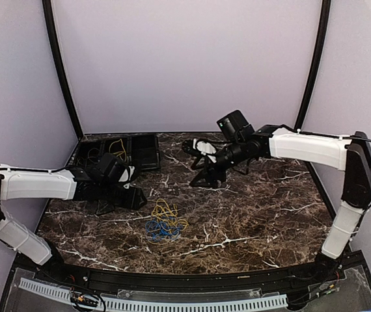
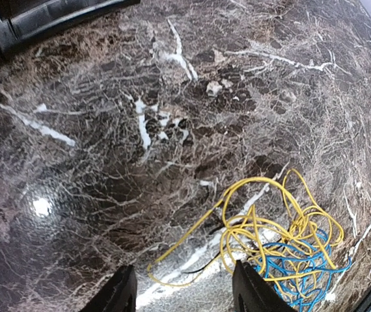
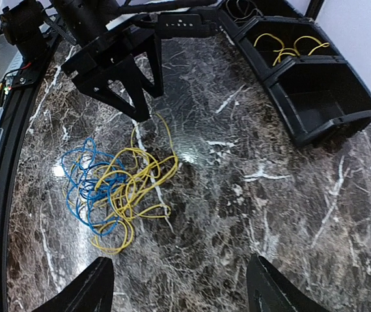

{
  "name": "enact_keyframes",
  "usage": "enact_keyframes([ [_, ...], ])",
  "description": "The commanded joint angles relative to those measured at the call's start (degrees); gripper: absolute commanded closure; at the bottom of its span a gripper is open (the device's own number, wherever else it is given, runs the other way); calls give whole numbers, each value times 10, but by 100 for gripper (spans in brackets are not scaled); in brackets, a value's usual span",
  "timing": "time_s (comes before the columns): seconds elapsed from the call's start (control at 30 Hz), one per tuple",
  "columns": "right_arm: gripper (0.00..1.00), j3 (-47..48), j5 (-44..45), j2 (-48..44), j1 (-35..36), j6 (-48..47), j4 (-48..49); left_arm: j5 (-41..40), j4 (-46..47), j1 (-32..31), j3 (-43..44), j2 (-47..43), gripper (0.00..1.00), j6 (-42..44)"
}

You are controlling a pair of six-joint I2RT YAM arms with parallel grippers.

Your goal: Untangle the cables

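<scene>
A yellow cable (image 1: 166,209) and a blue cable (image 1: 161,229) lie tangled together in one heap on the marble table (image 1: 257,214). In the left wrist view the yellow cable (image 2: 263,227) loops over the blue cable (image 2: 302,273), and one loose yellow end trails toward my left gripper (image 2: 185,286). That gripper is open and low over the table, just left of the heap, holding nothing. My right gripper (image 3: 179,286) is open too, raised at the back right of the heap. Its view shows the yellow cable (image 3: 137,179) beside the blue cable (image 3: 81,175), with empty jaws.
Black bins (image 1: 123,151) stand at the table's back left corner, and one holds another yellow cord (image 3: 289,47). The left gripper (image 3: 123,71) shows in the right wrist view, behind the heap. A black rail (image 1: 172,283) runs along the near edge.
</scene>
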Motion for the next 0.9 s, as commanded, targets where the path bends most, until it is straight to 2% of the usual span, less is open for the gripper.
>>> enact_keyframes([
  [0.0, 29, 48, 0, 51, 43, 48, -21, 49, 57, 1, -29, 10, 51, -19],
  [0.2, 27, 103, 2, 89, 108, 3, -69, 35, 98, 1, -55, 21, 57, -9],
  [0.4, 27, 106, 23, 110, 149, -42, -62, 18, 106, 2, -58, 48, 57, -22],
  [0.53, 27, 111, 31, 131, 165, -51, -50, 19, 117, 2, -68, 13, 61, -38],
  [0.63, 27, 121, 48, 149, 173, -46, -33, 1, 121, 2, -82, -56, 63, -44],
  [0.67, 26, 127, 51, 156, 176, -44, -31, -27, 128, 2, -96, -80, 61, -51],
  [0.7, 26, 135, 51, 163, 176, -42, -31, -37, 134, 3, -103, -88, 52, -53],
  [0.77, 26, 149, 46, 176, 177, -38, -30, -40, 147, 7, -116, -88, 41, -57],
  [0.87, 26, 164, 43, 191, 184, -38, -31, -26, 135, 11, -106, -35, 36, -66],
])
